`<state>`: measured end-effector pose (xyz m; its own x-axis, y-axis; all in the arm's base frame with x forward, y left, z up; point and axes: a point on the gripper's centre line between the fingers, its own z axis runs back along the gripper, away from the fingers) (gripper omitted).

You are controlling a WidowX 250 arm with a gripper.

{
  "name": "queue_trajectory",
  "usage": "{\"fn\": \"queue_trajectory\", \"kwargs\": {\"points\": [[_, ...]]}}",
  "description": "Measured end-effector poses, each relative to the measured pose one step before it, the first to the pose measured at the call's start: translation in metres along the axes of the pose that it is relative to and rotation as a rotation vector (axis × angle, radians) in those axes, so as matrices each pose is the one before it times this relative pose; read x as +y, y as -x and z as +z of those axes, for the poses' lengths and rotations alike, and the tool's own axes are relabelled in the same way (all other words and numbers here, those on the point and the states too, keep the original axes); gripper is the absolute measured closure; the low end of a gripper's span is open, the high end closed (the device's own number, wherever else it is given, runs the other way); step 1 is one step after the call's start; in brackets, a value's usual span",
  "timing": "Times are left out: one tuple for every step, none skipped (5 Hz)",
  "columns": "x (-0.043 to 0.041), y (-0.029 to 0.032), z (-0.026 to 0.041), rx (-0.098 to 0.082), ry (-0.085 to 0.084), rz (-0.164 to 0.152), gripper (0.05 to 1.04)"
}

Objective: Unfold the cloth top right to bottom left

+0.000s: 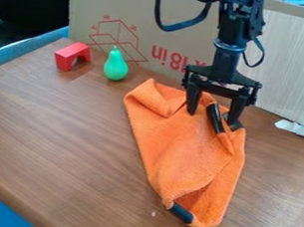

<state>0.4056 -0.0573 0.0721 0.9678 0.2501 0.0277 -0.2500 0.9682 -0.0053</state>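
Note:
The gripper [211,113] hangs at the upper right of the table, low over the top end of the orange cloth [182,148]. Its two fingers are spread apart, one on the left and one on the right, with part of the cloth and a dark strip between them. Whether the fingertips touch the cloth I cannot tell. The cloth lies bunched and folded in a long shape, narrowing toward the bottom. Dark patches show at its top right and at its bottom end.
A red arch block [71,55] and a green pear [115,65] stand at the back left of the wooden table [59,137]. A cardboard panel [143,15] rises behind them. Something white [299,129] lies at the right edge.

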Motion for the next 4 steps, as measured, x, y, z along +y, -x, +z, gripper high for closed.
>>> {"fn": "queue_trajectory", "kwargs": {"points": [[-0.00239, -0.00422, -0.00090, -0.0031, -0.0034, 0.0017, 0.081], [-0.00215, -0.00250, -0.00132, -0.0037, -0.0046, 0.0028, 0.082], [-0.00121, -0.00013, -0.00080, 0.0008, -0.0018, -0.0035, 0.129], [0.00114, 0.00336, -0.00073, -0.0148, 0.0083, 0.0093, 0.365]]}}
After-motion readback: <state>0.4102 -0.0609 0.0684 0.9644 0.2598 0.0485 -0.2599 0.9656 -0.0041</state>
